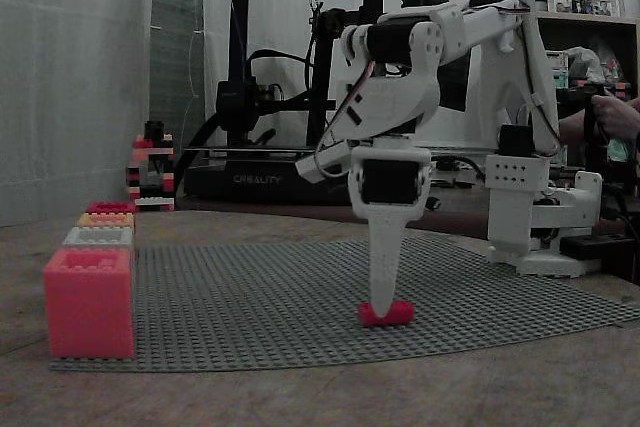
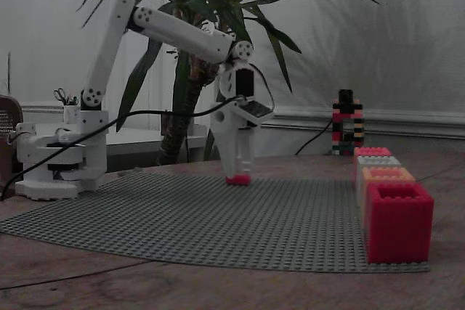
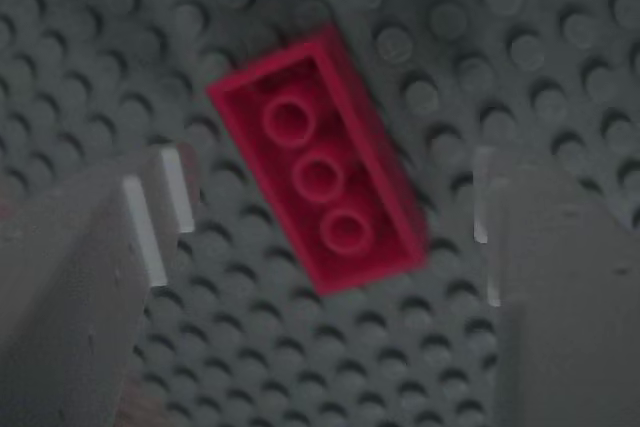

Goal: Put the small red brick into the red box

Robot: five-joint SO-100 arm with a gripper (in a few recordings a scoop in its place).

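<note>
A large grey studded baseplate [image 1: 300,297] is lying on the brown wooden counter [image 1: 330,392]. Along its left edge in a fixed view, a salmon-pink toy-brick box [image 1: 88,302], a pale grey box [image 1: 98,237] and an orange box [image 1: 105,219] are standing in a row. Behind, a black 3D printer [image 1: 290,77] is sitting. A leafy green potted plant [image 2: 196,5] and a small striped brick tower [image 2: 346,123] are standing by the far wall.

Two fixed cameras sit low at table height on opposite sides of my pincer [image 1: 383,302], both facing it across the grey studded baseplate [image 1: 250,292] from mid distance. My wrist camera looks straight down, very close, at the small red brick [image 3: 320,175] between my fingers.
</note>
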